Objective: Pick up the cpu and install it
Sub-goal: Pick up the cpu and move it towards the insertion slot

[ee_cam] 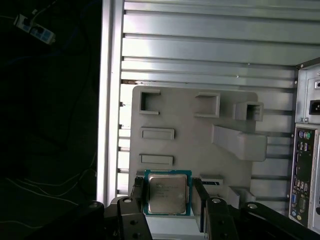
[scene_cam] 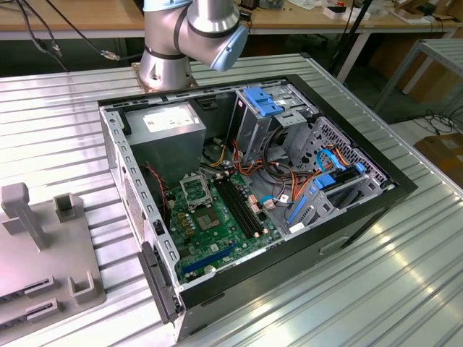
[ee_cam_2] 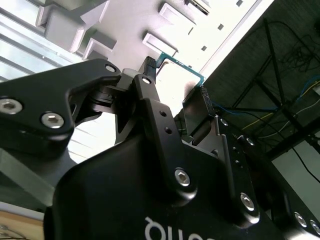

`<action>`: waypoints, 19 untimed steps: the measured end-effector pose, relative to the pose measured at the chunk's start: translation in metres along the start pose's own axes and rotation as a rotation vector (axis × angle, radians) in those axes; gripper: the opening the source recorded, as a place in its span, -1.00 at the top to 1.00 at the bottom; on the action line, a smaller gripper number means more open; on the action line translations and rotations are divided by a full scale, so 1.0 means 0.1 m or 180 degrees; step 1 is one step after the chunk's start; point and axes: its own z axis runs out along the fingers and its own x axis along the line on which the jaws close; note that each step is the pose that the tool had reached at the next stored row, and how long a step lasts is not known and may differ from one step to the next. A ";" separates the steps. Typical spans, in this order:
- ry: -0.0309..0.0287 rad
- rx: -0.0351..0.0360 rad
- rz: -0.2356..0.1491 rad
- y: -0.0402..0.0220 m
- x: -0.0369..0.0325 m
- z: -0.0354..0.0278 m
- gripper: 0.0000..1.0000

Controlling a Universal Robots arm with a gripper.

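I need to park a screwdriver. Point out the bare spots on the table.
Bare: ribbed table below the computer case in the exterior view, and the strip between case and grey fixture tray. Crowded: inside the case, with motherboard, cables, drive cages.

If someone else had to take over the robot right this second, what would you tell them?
Gripper: shut on the cpu, with one finger on each side of it in the first wrist view.
Cpu: held in the gripper above the grey parts tray, silver face toward the first wrist camera.
Done: the pick-up.
Left: the install. The cpu is not yet in the silver-framed socket on the green motherboard, inside the open computer case.
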 end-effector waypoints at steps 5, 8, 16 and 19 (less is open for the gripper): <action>0.0000 0.0000 0.0000 0.000 0.000 -0.001 0.05; 0.0000 0.0000 0.0000 0.000 0.000 -0.003 0.05; 0.0001 0.0000 0.0000 -0.001 0.002 -0.108 0.05; 0.0000 -0.0001 0.0000 -0.002 0.003 -0.135 0.05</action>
